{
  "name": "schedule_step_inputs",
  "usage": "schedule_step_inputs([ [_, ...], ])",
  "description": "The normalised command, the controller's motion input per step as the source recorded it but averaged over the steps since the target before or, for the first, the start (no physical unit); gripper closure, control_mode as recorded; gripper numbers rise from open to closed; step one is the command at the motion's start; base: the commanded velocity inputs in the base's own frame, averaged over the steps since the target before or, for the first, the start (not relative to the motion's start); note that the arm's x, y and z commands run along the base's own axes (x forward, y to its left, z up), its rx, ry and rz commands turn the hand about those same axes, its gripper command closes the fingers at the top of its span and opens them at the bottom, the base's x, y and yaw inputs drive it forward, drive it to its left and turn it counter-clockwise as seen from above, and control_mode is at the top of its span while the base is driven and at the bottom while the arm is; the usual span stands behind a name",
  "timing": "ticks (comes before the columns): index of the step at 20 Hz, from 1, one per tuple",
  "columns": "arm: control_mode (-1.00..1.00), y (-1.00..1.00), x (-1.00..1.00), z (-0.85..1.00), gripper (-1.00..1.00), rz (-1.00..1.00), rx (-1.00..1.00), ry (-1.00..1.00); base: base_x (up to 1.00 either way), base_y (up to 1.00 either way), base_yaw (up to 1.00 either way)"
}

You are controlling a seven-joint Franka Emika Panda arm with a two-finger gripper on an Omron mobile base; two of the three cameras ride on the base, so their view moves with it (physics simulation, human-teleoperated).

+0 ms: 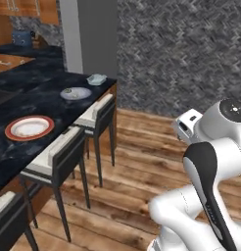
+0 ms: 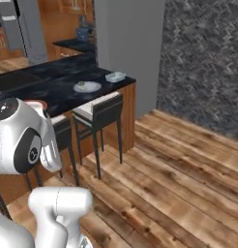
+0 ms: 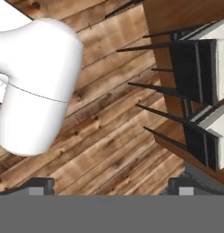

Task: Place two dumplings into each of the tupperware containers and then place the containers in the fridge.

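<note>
Above the floor: the pincer (image 3: 111, 186) hangs folded in close to the robot, pointing down at bare wood planks, its two tips spread as wide as they go and nothing between them.
Nearest things: two dark stools with pale seats (image 3: 202, 77) stand just beside the wooden side of the counter; the pincer is well apart from anything on top.
Plate and container: one round shallow pale plate (image 1: 76, 93) sits near the far end of the counter, with a small lump in it that looks like a dumpling (image 2: 82, 84); a smaller, squarer container (image 1: 96, 79) sits right at the far corner. Whether that one holds anything is too small to tell.
Plate: a red-rimmed plate (image 1: 29, 127) lies nearer along the front edge of the counter (image 1: 24, 157); its contents cannot be made out.
Fridge: a tall grey steel body (image 2: 19, 26) stands at the far left of the right base view, beyond the counter, probably the fridge.
Step in hand: by my reading, the approach; no picking has begun here.
Next move calls for: bringing the base closer to the counter's front edge, past the stools, then raising the arm over the plates or container.
Room: dark speckled stone top, wood floor, grey herringbone wall, grey pillar, wooden cabinets behind.
</note>
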Motion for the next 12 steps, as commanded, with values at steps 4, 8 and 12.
schedule_step_inputs([
  [4, 1.00, 0.00, 0.00, 0.00, -1.00, 0.00, 0.00, 0.00, 1.00, -0.84, 0.35],
  [8, 1.00, 0.00, 0.00, 0.00, -1.00, 0.00, 0.00, 0.00, 1.00, -0.90, 0.34],
  [12, 1.00, 0.00, 0.00, 0.00, -1.00, 0.00, 0.00, 0.00, 1.00, -0.88, 0.34],
])
